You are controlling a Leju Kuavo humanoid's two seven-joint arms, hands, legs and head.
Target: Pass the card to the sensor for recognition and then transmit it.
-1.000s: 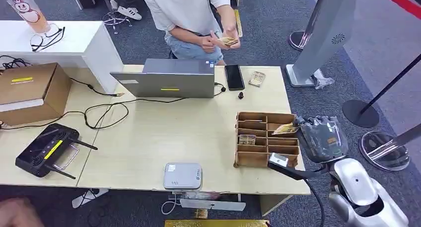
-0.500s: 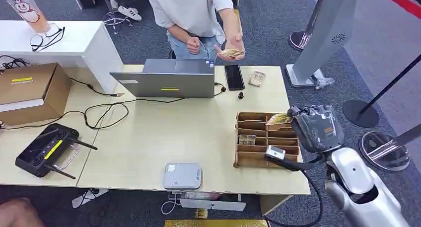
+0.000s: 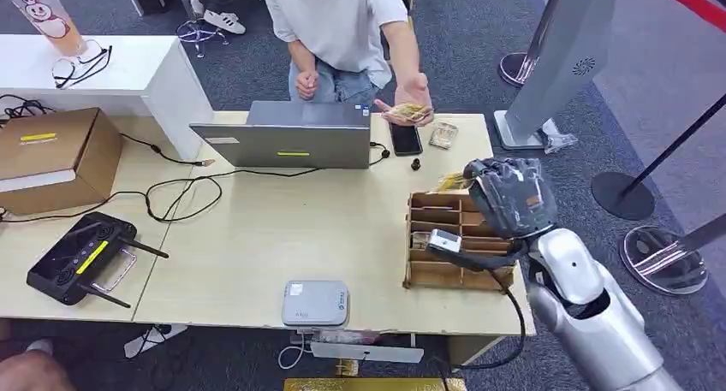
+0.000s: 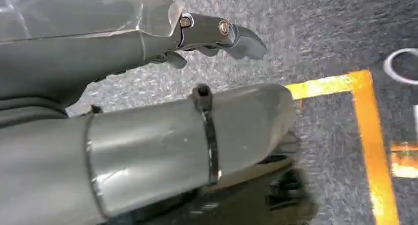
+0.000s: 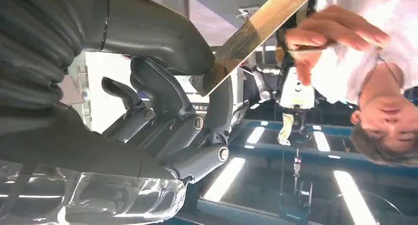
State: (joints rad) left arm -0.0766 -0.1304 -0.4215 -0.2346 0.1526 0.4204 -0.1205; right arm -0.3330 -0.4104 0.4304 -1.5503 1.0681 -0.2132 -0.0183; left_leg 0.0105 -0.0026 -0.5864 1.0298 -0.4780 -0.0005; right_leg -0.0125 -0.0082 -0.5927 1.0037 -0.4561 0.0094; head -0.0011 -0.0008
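My right hand (image 3: 507, 196) hovers over the far end of the brown cardboard organizer (image 3: 428, 275) and pinches a tan card (image 3: 451, 183) between thumb and fingers. In the right wrist view the card (image 5: 256, 33) slants away from the hand (image 5: 162, 102) toward a person's hand (image 5: 335, 33). That person's hand (image 3: 411, 109) reaches over the table's far edge, palm up, with several cards in it. A flat grey sensor box (image 3: 315, 303) lies at the near table edge. My left hand (image 4: 123, 72) hangs over the carpet, fingers apart, holding nothing.
A grey laptop (image 3: 291, 134), a black phone (image 3: 405, 139) and a small card stack (image 3: 443, 135) sit at the table's far side. A black controller (image 3: 81, 258), a cardboard box (image 3: 51, 156) and cables lie to the left. A stanchion base (image 3: 621, 194) stands to the right.
My right hand has lifted the card out of the organizer and carried it left and farther away. The person's hand with cards has reached out over the table.
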